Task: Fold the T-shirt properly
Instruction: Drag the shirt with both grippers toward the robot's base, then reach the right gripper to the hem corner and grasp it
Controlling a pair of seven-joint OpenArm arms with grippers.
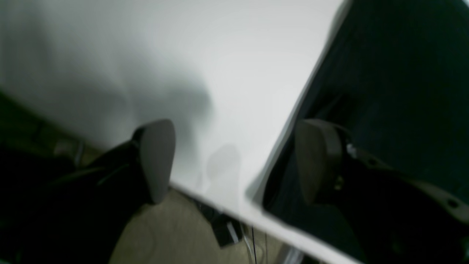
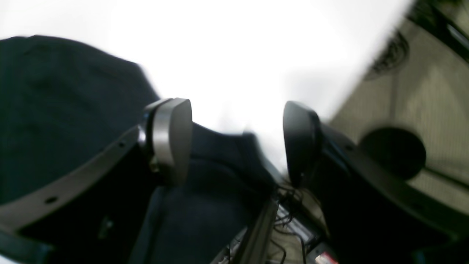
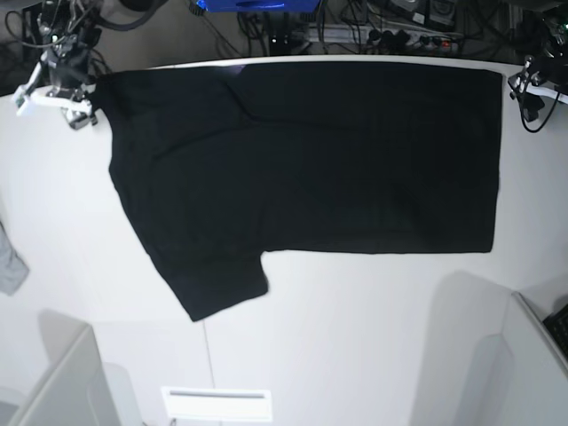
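T-shirt [image 3: 311,151] spread on table [image 3: 355,337], grey cloth [image 3: 9,262] at table's left edge

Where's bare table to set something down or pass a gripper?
Bare white table runs along the near side below the T-shirt hem, and left of its sleeve up to the grey cloth scrap. The far edge is crowded: shirt, both arms, cables.

T-shirt [image 3: 311,151]: black cloth, matt, soft weave, faintly creased. Table [image 3: 355,337]: white, smooth, with a low sheen that carries soft shadows. Left gripper [image 1: 234,161]: dark matt finger pads, smooth, plastic-looking. Right gripper [image 2: 238,143]: one pad with a dull grey metallic-looking face, the other dark and slightly glossy. Cloth scrap [image 3: 11,262]: grey, matt.
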